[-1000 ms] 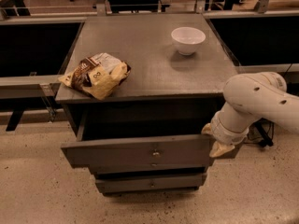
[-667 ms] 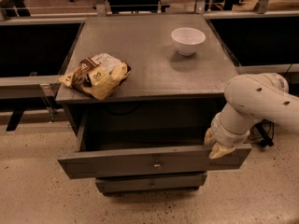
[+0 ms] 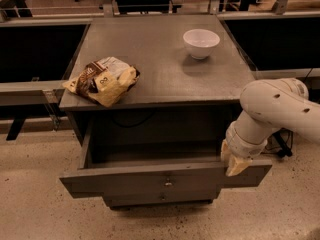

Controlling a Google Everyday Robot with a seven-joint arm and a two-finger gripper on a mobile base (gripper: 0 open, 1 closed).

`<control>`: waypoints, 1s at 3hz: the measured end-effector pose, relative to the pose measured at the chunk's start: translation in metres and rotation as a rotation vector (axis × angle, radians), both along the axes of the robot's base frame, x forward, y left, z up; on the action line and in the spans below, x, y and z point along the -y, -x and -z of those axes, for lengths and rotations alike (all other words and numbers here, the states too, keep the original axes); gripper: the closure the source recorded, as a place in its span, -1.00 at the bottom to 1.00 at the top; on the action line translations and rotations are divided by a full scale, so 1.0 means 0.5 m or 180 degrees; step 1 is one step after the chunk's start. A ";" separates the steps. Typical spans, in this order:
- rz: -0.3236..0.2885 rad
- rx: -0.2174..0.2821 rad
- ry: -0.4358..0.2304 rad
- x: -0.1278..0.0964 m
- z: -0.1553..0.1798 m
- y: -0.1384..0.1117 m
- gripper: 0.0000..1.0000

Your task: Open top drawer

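Note:
The top drawer (image 3: 150, 181) is a wide dark grey drawer with a small metal knob (image 3: 168, 183) at its middle. It stands pulled far out from the cabinet, and its inside looks bare. My gripper (image 3: 234, 163) hangs from the white arm (image 3: 272, 111) at the drawer's right end, over the top edge of the front panel. Its cream fingers (image 3: 236, 167) sit right at that edge.
On the cabinet top (image 3: 160, 59) lie a snack bag (image 3: 102, 80) at the front left and a white bowl (image 3: 201, 43) at the back right. A lower drawer front (image 3: 162, 198) shows under the open one. Dark benches flank the cabinet; speckled floor lies in front.
The top drawer has slid further out toward the camera, and my gripper has barely moved.

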State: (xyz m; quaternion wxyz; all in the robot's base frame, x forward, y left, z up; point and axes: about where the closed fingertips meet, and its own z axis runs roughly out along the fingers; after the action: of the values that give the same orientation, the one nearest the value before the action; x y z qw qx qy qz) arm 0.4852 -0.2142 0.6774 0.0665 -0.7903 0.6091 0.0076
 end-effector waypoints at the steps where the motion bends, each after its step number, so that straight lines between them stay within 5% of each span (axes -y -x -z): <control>1: 0.0000 0.0000 0.0000 0.000 0.000 0.000 -0.46; 2: 0.0000 0.0000 0.0000 0.000 0.000 0.000 -0.92; 3: -0.0012 -0.0007 0.0023 -0.004 -0.001 0.000 -1.00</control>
State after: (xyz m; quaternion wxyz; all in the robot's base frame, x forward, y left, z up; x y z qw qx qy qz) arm 0.4853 -0.2123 0.6781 0.0629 -0.7916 0.6077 0.0064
